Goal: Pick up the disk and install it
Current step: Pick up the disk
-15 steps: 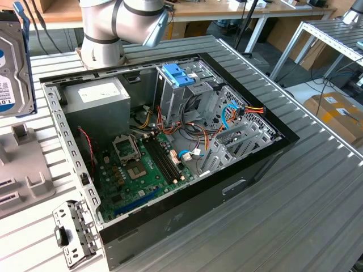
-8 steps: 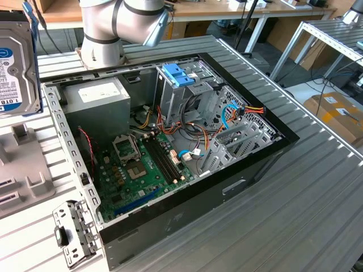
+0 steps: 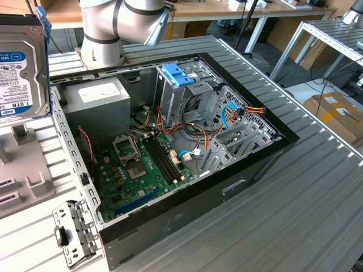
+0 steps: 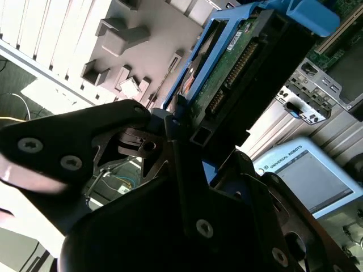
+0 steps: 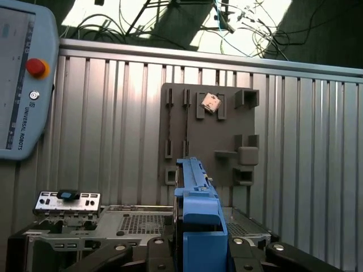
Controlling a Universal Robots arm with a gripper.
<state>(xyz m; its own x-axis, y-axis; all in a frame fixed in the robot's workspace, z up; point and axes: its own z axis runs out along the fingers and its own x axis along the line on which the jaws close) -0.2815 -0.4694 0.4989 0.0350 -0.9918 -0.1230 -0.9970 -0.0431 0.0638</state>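
- Tabletop [image 3: 295, 215]: ribbed metal, and it carries everything else.
- Computer case [image 3: 227, 181]: it lies on its side across the tabletop's middle with the open face up, which gives access from above. Inside it are a grey power supply [image 3: 96, 102], a green motherboard [image 3: 142, 164], loose cables and a drive cage topped by a pale blue bracket [image 3: 178, 73].
- Grey fixture plate [image 5: 227, 127]: flat between the case and a tabletop edge. Its blocks and slots probably served as a parking nest, and no drive sits in them.
- Disk [image 3: 20, 68]: held aloft on edge, clear of the tabletop, over the plate side of the case. It is not yet in the cage.
- Gripper [image 4: 178, 127]: the jaws are closed on one end of the disk, blue rails included.
- Small metal bracket [image 3: 71, 235]: loose on the tabletop, just beside a corner of the case.
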